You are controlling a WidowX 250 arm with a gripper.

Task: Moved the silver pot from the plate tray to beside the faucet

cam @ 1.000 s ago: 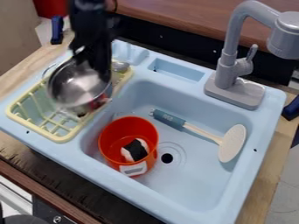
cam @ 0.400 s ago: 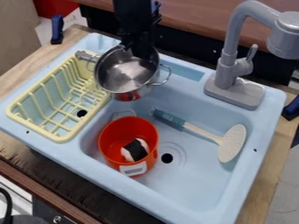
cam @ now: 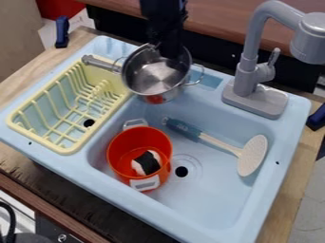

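Sink (cam: pixel 206 204) holds 1 red pot (cam: pixel 122 152), 1 spatula (cam: pixel 252 155); 1 tool (cam: pixel 165 51) clasps 1 silver pot (cam: pixel 152 79)

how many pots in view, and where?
2. Silver pot: at the sink's back edge, between the yellow rack and the faucet. Red pot: in the basin, left of the drain. None looks hidden.

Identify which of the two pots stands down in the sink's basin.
It is the orange-red pot, with light handles and a black-and-white item inside; the silver pot is instead held up by the pincer.
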